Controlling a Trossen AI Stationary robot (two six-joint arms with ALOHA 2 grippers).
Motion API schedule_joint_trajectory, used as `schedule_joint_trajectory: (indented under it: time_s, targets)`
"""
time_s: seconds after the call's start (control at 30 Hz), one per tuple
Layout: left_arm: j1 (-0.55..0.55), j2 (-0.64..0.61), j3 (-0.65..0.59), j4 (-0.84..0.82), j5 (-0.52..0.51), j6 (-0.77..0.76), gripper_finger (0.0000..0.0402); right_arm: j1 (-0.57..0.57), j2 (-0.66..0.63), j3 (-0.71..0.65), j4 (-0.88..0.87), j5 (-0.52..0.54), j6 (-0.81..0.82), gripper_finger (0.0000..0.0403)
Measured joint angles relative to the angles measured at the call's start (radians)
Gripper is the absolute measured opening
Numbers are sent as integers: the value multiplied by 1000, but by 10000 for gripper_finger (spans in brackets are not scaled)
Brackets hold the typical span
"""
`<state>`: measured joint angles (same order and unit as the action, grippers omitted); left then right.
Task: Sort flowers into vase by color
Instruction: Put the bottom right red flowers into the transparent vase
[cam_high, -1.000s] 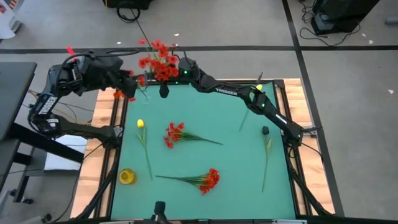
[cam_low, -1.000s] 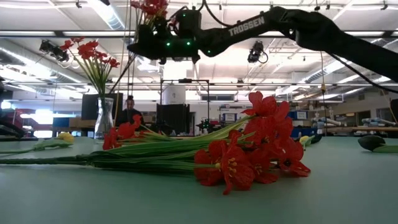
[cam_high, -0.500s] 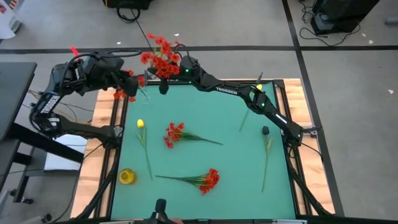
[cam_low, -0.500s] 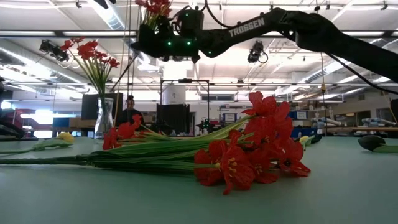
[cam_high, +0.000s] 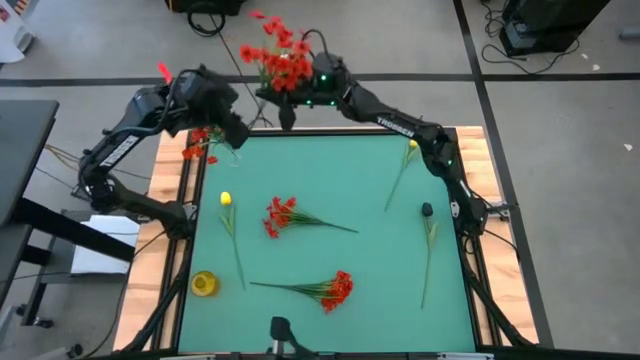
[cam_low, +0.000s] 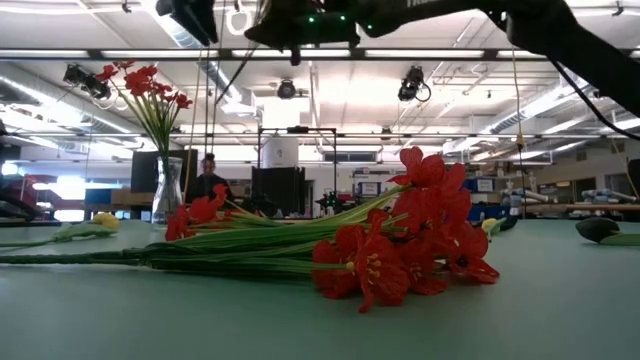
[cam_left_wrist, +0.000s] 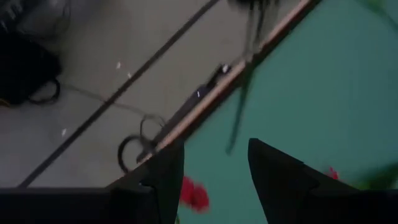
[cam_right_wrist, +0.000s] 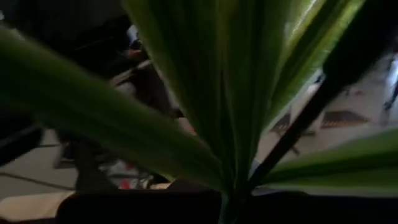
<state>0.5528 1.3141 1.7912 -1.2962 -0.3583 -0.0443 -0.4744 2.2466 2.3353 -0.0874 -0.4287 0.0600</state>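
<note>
Gripping a red spray (cam_high: 280, 55) in closed fingers, the right gripper (cam_high: 290, 95) hangs high past the table's (cam_high: 380, 280) 12 o'clock edge. At 11 o'clock the left gripper (cam_high: 232, 125), fingers parted and empty, sits by the vase (cam_low: 168, 190) holding red flowers; 2 red sprays and 2 yellow buds and a dark one lie on the mat.

high: overhead, down | low: tabletop, level | wrists: close | shared: table (cam_high: 380, 250)

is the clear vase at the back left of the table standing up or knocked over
Upright. In the low view the glass vase stands on its base on the table, with red flowers rising from its mouth on near-vertical stems.
</note>
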Motion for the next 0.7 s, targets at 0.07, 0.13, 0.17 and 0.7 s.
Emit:
schedule_joint_trajectory:
  time_s: [0.07,0.13,0.17,0.7]
  targets:
    - [31,9,0,77,43,50,183,-13,-14,-3,-20,-31,18,10]
    - [69,10,0,167,134,96,183,-22,-36,-4,-21,-48,23,10]
    - [88,10,0,210,196,117,183,-27,-47,-3,-19,-59,23,10]
    - [157,124,0,458,617,231,183,-59,-77,-2,-26,-212,79,14]
